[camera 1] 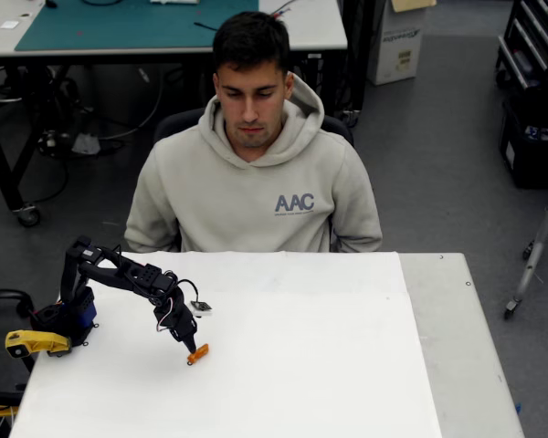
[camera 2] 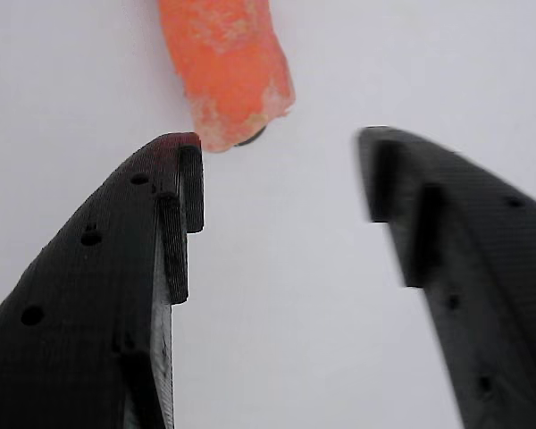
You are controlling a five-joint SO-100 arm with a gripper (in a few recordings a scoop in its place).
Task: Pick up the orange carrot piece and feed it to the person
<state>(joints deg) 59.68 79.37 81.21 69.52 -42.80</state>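
While the person (camera 1: 256,173) sits behind the table (camera 1: 347,365), the gripper (camera 2: 281,143) hangs open w/ the carrot (camera 2: 225,67) just off one fingertip, nothing gripped.

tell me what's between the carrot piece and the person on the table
Nothing: in the overhead view, bare white table runs from the orange carrot piece to the person. The open gripper sits at the carrot.

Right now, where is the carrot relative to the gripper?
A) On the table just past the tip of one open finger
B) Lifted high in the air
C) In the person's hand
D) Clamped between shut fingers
A: in the wrist view the carrot lies on the table by one fingertip of the open gripper.
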